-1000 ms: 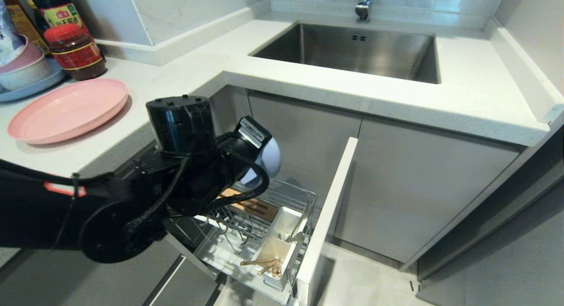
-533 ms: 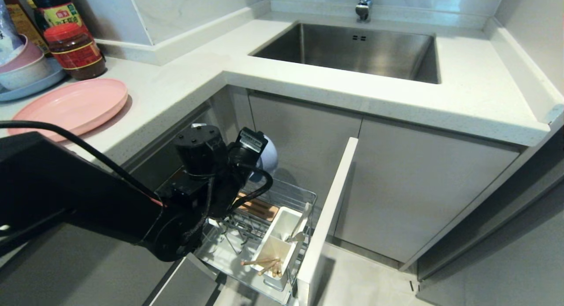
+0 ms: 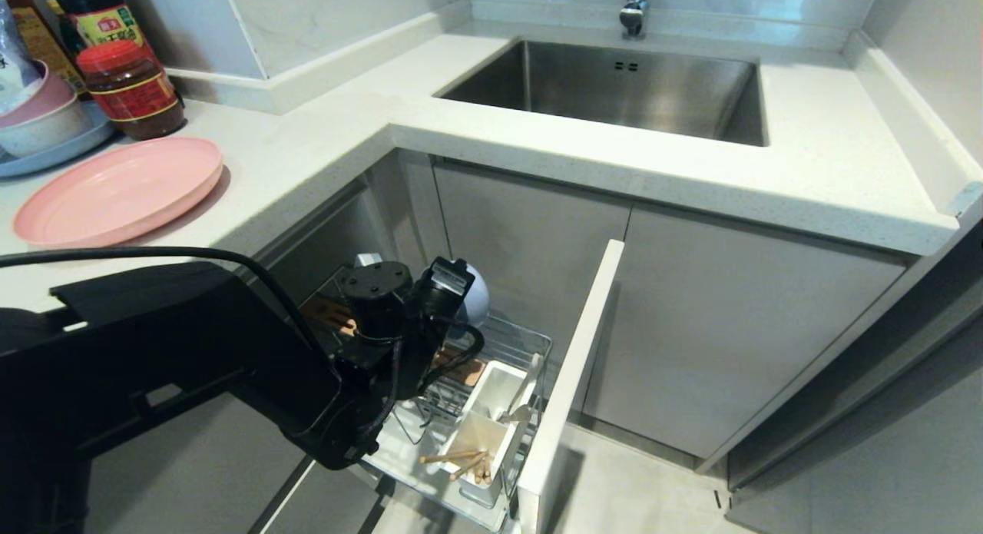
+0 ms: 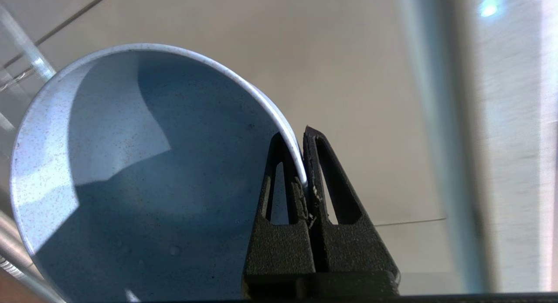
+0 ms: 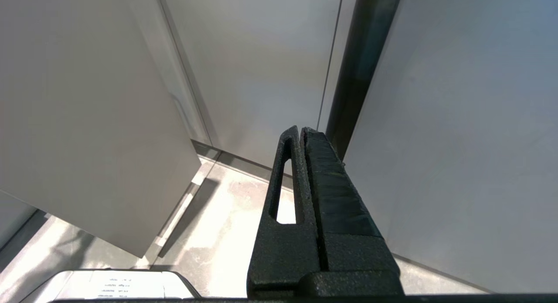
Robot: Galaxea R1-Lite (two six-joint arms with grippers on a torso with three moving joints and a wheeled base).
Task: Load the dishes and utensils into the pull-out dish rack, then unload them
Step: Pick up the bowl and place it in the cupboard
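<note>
Left gripper (image 4: 304, 163): clamped on the rim of the pale blue-grey bowl (image 4: 144, 172), one finger inside the wall, one outside; low over the rear of the pull-out dish rack (image 3: 516, 342).
Bowl: carried tilted on edge, just above the wire, not yet set down as far as can be told.
Right gripper (image 5: 301, 172): shut, empty, parked beside cabinet fronts, well apart from the work.
Chopsticks (image 3: 459, 462): in the white utensil box (image 3: 491, 411), ahead of and below the left gripper.
Spoon or fork: something slim and metallic in the box's far compartment; which one cannot be told.
Pink plate (image 3: 115, 192): on the counter, well to the left of and above the left gripper.
Progress: loading part done, apparently; bowl in hand, plate left, then the whole unloading.
</note>
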